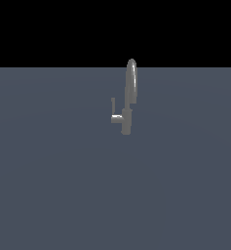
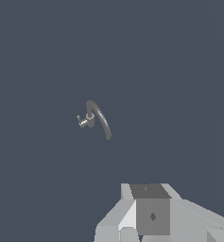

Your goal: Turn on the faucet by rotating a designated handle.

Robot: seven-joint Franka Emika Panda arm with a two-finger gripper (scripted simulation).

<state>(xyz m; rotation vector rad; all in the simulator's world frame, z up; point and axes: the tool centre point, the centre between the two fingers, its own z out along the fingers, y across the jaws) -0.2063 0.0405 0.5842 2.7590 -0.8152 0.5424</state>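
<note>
One faucet (image 1: pixel 128 105) upright on counter (image 1: pixel 48 185), handle (image 1: pixel 115 114) sticking toward exterior view's left; gripper (image 2: pixel 151 215) well apart, fingers' state can't tell.

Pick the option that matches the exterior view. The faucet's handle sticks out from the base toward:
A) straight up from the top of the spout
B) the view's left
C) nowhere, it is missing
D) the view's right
B: on the faucet, the handle is a short stub that leaves the base toward the exterior view's left and ends in a slim upright rod, while the arched spout rises above the base.
</note>
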